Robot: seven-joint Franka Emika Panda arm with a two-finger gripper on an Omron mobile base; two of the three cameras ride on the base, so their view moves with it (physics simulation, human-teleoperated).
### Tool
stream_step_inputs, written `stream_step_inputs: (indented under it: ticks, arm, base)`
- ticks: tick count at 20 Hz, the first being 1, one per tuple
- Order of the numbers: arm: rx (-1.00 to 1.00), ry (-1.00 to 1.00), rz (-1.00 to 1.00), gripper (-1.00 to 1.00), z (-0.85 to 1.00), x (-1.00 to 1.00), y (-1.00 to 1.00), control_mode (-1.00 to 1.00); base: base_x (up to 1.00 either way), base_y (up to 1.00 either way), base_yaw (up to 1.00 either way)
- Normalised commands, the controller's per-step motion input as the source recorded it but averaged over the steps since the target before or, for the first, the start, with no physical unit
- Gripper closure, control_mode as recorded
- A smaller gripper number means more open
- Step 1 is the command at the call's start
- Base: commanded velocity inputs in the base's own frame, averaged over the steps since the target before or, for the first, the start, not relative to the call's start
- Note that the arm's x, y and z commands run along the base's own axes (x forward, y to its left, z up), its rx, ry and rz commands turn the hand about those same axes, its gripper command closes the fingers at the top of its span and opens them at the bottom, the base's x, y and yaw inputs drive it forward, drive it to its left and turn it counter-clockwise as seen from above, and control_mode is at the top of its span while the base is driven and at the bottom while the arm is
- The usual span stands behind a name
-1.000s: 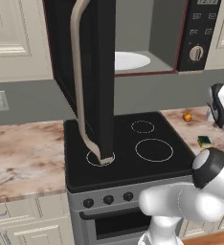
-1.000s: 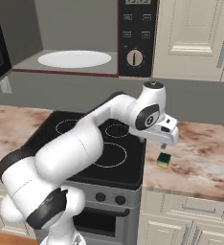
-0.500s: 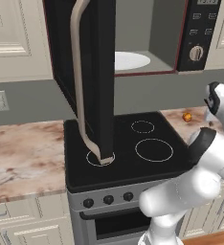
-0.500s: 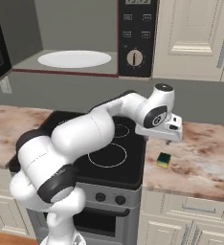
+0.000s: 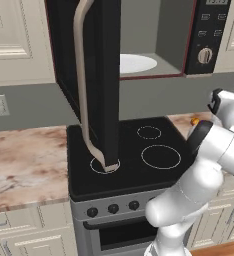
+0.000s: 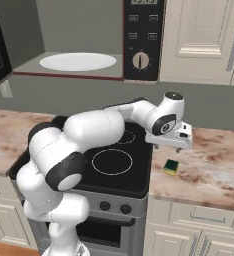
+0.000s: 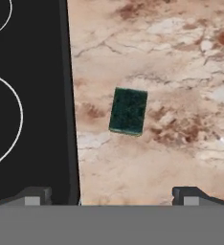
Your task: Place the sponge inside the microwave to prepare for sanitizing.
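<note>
Sponge (image 7: 128, 111) lies flat on the marble counter (image 6: 209, 165), green side up, just beside the right edge of the black stove (image 6: 114, 165) but apart from it. In the right base view the gripper (image 6: 175, 148) hangs above the sponge (image 6: 171, 166), a little toward the wall, with air between them. The 2 fingertips (image 7: 33, 196) stand wide apart at the bottom of the hand view, spread and empty, one over the stove edge and the other over the counter.

The step in hand looks like the approach for the pick. The hand sits off-centre: in its own view the sponge is ahead of the line between the tips, so the hand probably needs to shift that way before it descends. The sponge is slightly skewed against the finger line, so a small wrist roll should let the pads meet its 2 long sides squarely. Closing across the narrow width seems the safer choice, since the block is soft and low.

Descent should go nearly to the counter so the pads catch the yellow body, not just the green top. One tip lowers close to the stove edge, which could catch it if the centring is skipped.

The microwave (image 5: 154, 35) stands open above the stove, its door (image 5: 96, 75) swung out to the left and the white plate (image 6: 77, 61) bare, so the later carry goes up and left.
</note>
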Motion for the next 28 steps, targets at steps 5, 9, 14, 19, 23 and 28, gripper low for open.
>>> stream_step_inputs:
  ticks: [5, 9, 14, 19, 23, 28]
  arm:
    - [0.00, -0.02, -0.06, -1.00, -0.46, 0.36, -0.03, -1.00]
    - [0.00, -0.01, -0.08, -1.00, -0.44, 0.22, -0.21, -1.00]
    - [0.00, 0.00, -0.07, -1.00, -0.25, 0.29, -0.18, -1.00]
    - [0.00, 0.00, -0.07, -1.00, -0.13, 0.36, -0.04, -1.00]
    - [0.00, 0.00, -0.04, -1.00, -0.08, 0.04, 0.00, -1.00]
    - [0.00, 0.01, -0.02, -1.00, -0.27, 0.00, 0.00, -1.00]
  base:
    - [0.00, 0.00, 0.00]
    - [0.00, 0.00, 0.00]
    - [0.00, 0.00, 0.00]
    - [0.00, 0.00, 0.00]
    - [0.00, 0.00, 0.00]
    - [0.00, 0.00, 0.00]
